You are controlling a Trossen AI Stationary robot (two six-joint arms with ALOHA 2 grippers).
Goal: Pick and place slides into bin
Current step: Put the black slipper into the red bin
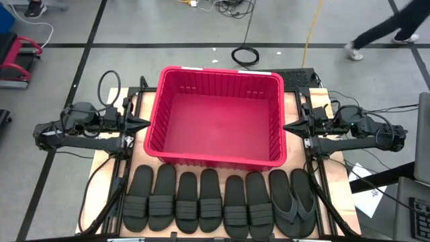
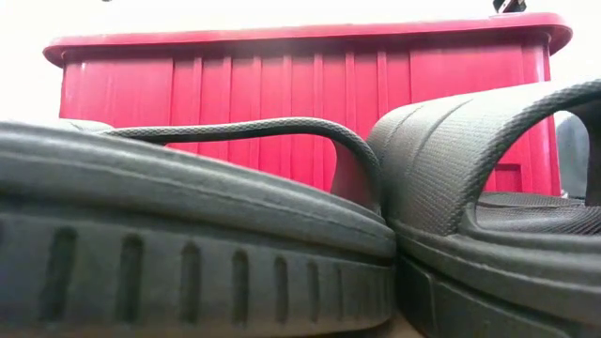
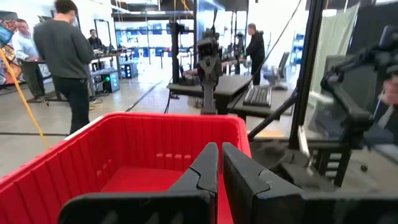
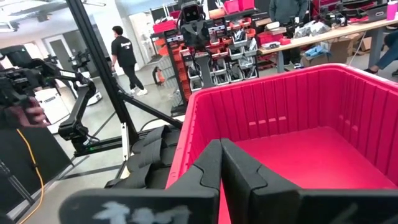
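Observation:
The red bin [image 1: 216, 114] stands at the table's middle, empty inside; it also shows in the low view [image 2: 300, 94], the left wrist view [image 3: 124, 155] and the right wrist view [image 4: 298, 124]. Several black slides [image 1: 218, 202] lie sole-down in a row along the near edge, two thong flip-flops [image 1: 293, 195] at the row's right end. My left gripper [image 1: 146, 124] is shut and empty beside the bin's left wall. My right gripper [image 1: 286, 126] is shut and empty beside the bin's right wall.
Metal frame rails [image 1: 127, 161] run along both sides of the table. Cables [image 1: 107, 87] loop on the floor behind the bin. The slides [image 2: 188, 244] fill the low view's foreground. People stand in the room beyond [image 3: 68, 62].

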